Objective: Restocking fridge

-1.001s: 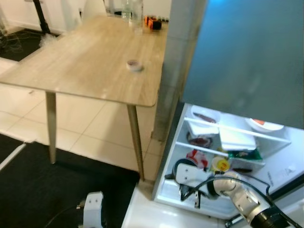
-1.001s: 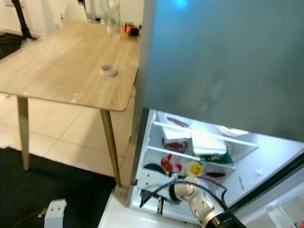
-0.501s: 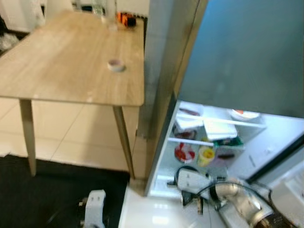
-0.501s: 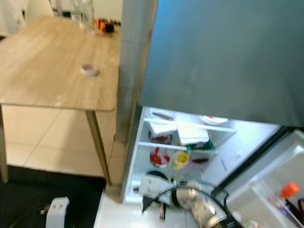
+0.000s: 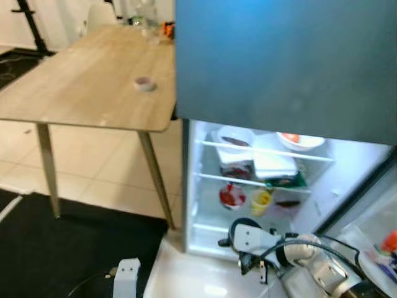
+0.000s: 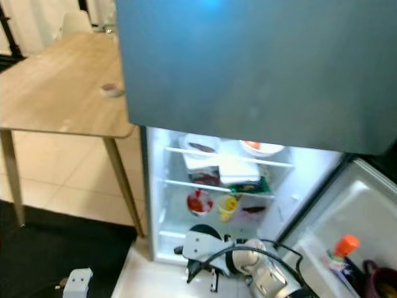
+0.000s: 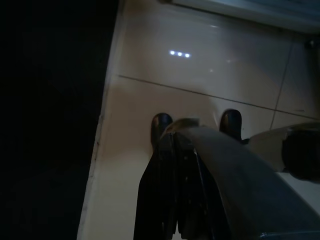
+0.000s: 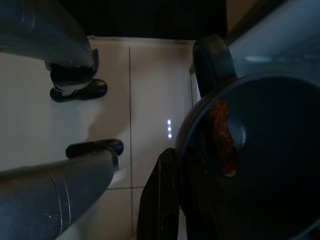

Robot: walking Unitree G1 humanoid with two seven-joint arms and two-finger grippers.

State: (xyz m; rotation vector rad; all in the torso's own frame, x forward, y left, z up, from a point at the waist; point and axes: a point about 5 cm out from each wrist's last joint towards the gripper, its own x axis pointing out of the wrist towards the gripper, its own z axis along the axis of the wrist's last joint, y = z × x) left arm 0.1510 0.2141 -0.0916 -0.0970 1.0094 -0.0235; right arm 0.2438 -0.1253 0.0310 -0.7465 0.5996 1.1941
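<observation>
Gripper, my right: clenched on rim of a dark bowl, fingers pinching its edge; reddish-brown piece of food inside the bowl. Rt arm is low in front of the open fridge, white wrist block just outside the bottom shelf.

Left gripper: fingers pressed together, nothing between them, hanging over pale floor tiles beside a black mat. Two black feet visible below it in the left wrist view.

Fridge interior lit. Top shelf: white bowl w/ dark food, a plate w/ something red. Mid shelf: white flat container, green packet under it. Lower shelf: red-and-white tub, yellow cup. Door shelf at right holds an orange-capped bottle. No labels or writing readable, too blurry.

Wooden desk left of fridge, w/ small roll of tape on it, bottles and an orange item at the far end.
</observation>
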